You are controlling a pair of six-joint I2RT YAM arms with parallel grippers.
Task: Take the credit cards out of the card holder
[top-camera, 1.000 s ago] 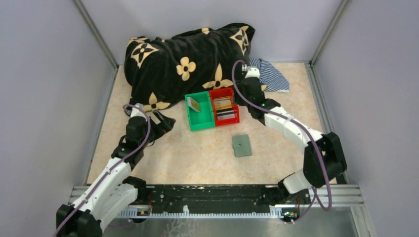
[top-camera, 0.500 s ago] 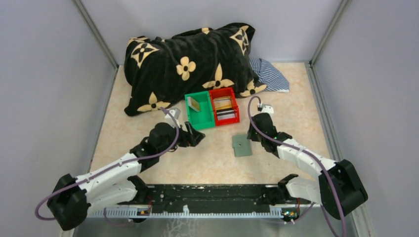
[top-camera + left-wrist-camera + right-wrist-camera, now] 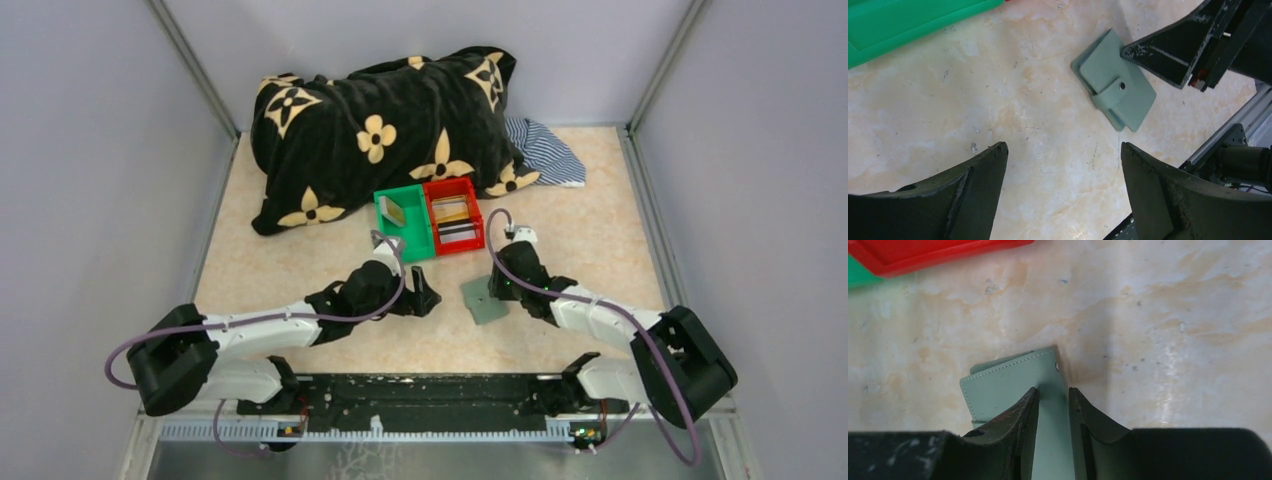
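Near the centre of the worktop (image 3: 280,270), the left hand (image 3: 425,298) hangs released, jaws wide, just left of the card holder (image 3: 482,300). The right hand (image 3: 497,285) is closing on the holder's far-right edge, a panel between its fingers (image 3: 1023,412). Farther back, credit cards (image 3: 456,232) lie in the red bin (image 3: 479,220) and the green bin (image 3: 408,242).

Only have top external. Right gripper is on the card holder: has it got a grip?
Observer: Right wrist view: the right gripper has its fingers close together with a strip of the card holder between them. Clamped or not, can't tell.
Operator: Holder open yet?
Observer: No. Left wrist view shows it folded shut, its strap lying across the front panel with the snap on it.
Operator: Left jaws?
Observer: The left gripper is wide open, with only bare tabletop between its fingers.
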